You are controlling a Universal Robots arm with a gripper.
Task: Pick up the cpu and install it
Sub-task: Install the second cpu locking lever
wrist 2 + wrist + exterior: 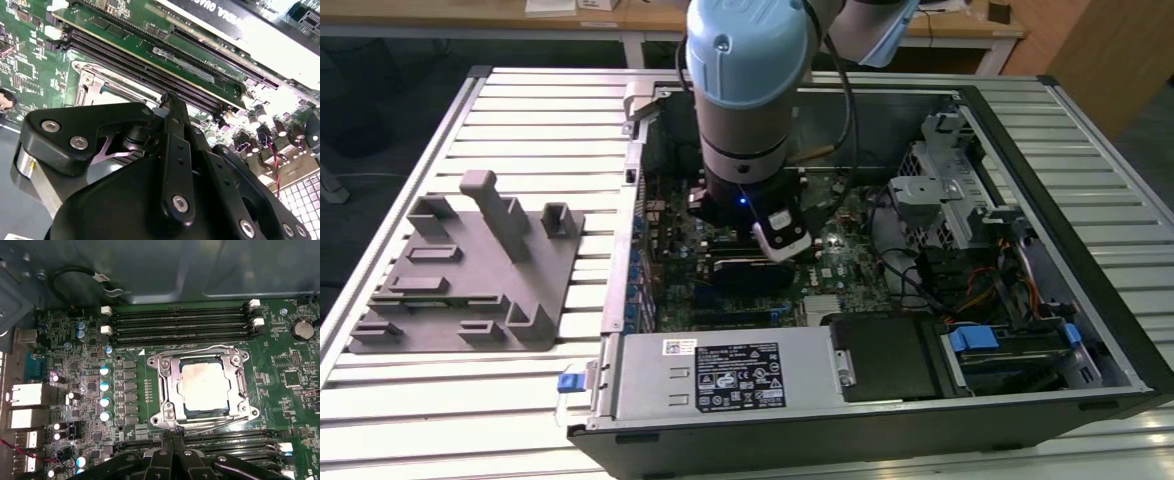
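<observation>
First wrist view, memory slots [180, 322] beside metal socket frame [202, 388], pale square cpu [206, 387] seated inside, gripper [172, 437] fingertips pressed together, holding nothing.

The cpu [206, 388] sits in the socket [165, 390], memory slots [180, 322] just beside it.

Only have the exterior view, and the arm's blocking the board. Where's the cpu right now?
Observer: The cpu lies in the socket, with the metal frame around it, in the first wrist view.
Operator: Gripper on it?
Observer: No. The gripper is off the chip, by a corner of the socket, shut on nothing.
Operator: Memory slots on the far side?
Observer: The four slots there look bare, with white latches at their ends.
</observation>
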